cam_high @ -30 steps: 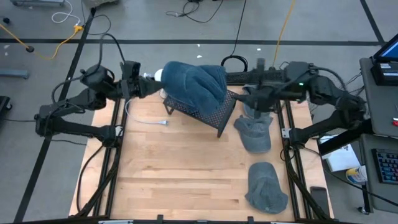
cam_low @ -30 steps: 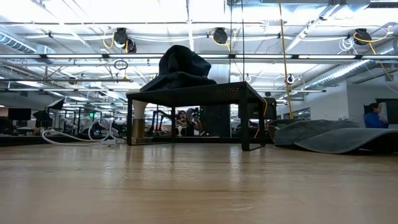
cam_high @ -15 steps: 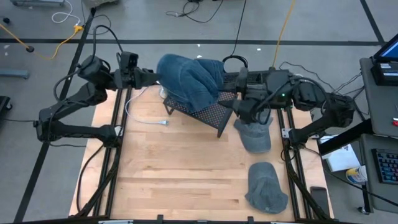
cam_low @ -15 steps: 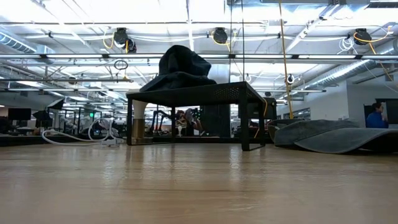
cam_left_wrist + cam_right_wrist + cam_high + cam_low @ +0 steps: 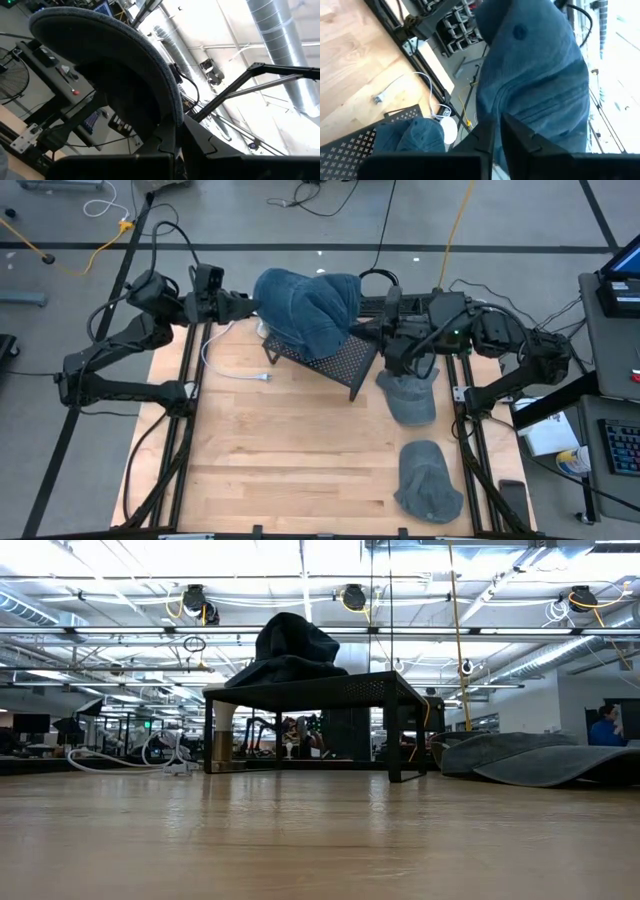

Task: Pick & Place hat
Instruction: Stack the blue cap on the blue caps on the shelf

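Left gripper point(image 5: 243, 307): shut on the brim of the blue hat point(image 5: 305, 308); in the left wrist view the curved brim edge point(image 5: 150, 65) is seen pinched between the dark fingers point(image 5: 167, 142), which stand together with no gap
Right gripper point(image 5: 372, 332): placed at the opposite side of the same hat, at the crown's lower edge; in the right wrist view the two fingers point(image 5: 517, 135) are seen drawn close together against the blue fabric point(image 5: 535, 85), but no grip on the cloth is shown
Blue hat: held up by the left gripper above the black perforated stand point(image 5: 335, 362), at the far middle of the table; the crown is bunched and folded; in the low view another hat appears as a dark mound point(image 5: 290, 650) on top of the stand point(image 5: 310, 690)
Stand: set on the wooden table point(image 5: 300, 450), tilted in the high view, with legs resting on the boards
Other hats: one grey cap point(image 5: 408, 395) is laid on the table just beside the stand, below the right gripper; a second grey cap point(image 5: 428, 480) is laid nearer the front right edge, apart from the first
White cable point(image 5: 235, 370): laid on the table near the stand's left side, ending in a small plug
Person point(image 5: 603, 725): seen far off in the room at the right edge of the low view
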You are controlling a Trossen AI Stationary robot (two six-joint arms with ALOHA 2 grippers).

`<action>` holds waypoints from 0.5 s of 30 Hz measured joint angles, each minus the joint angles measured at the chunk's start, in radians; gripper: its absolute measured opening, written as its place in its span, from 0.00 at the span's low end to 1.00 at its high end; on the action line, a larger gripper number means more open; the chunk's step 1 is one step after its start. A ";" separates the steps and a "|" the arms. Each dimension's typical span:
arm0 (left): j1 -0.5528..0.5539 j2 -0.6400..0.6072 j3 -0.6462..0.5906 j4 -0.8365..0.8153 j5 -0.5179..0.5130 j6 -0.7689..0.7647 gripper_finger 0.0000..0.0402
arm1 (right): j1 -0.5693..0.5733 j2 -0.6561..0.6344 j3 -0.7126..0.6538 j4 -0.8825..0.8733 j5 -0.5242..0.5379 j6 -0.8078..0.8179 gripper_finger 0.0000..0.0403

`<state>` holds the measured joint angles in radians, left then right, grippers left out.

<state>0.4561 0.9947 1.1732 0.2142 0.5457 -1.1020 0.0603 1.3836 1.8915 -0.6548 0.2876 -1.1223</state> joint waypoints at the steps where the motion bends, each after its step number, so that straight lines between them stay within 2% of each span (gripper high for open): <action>1: 0.000 0.000 0.000 0.000 -0.001 0.000 0.02 | 0.002 0.000 0.000 -0.007 0.000 -0.002 0.06; 4: 0.000 0.000 0.000 0.004 -0.001 0.000 0.02 | 0.010 -0.004 0.000 -0.039 0.000 0.007 0.13; 10: 0.000 0.000 0.000 0.000 -0.005 -0.007 0.02 | 0.033 -0.003 0.000 -0.112 0.009 0.009 0.34; 15: 0.001 0.000 0.000 0.000 -0.004 -0.007 0.02 | 0.048 -0.004 0.000 -0.096 0.111 -0.055 0.48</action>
<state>0.4567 0.9947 1.1728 0.2142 0.5415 -1.1089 0.1078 1.3796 1.8915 -0.7507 0.3982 -1.1768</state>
